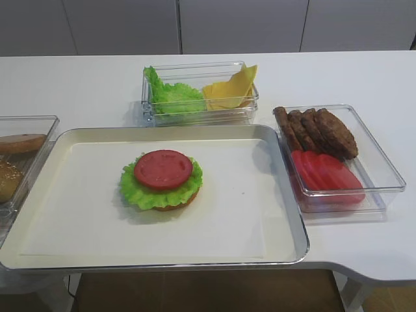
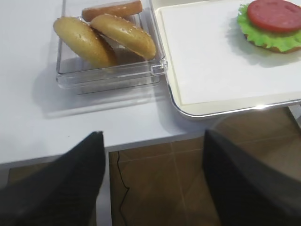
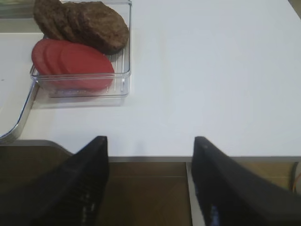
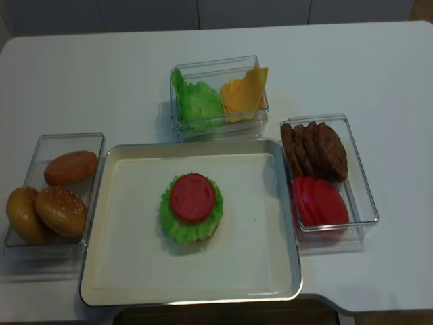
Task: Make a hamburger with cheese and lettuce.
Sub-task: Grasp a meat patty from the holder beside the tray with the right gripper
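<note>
The hamburger (image 1: 161, 181) sits in the middle of the metal tray (image 1: 286, 195): a bun half, a frilly lettuce leaf and a red tomato slice on top. It also shows in the overhead view (image 4: 192, 208) and the left wrist view (image 2: 273, 23). More lettuce (image 1: 169, 96) and the cheese slices (image 1: 231, 88) stand in a clear box behind the tray. My left gripper (image 2: 150, 143) is open and empty over the table's front edge, below the bun box. My right gripper (image 3: 149, 146) is open and empty at the front edge, right of the tray. Neither gripper shows in the exterior views.
A clear box (image 4: 54, 196) with several buns (image 2: 106, 37) stands left of the tray. A clear box (image 1: 380, 170) with brown patties (image 1: 315, 130) and tomato slices (image 1: 325, 172) stands right of it. White table (image 3: 211, 70) extends to the right.
</note>
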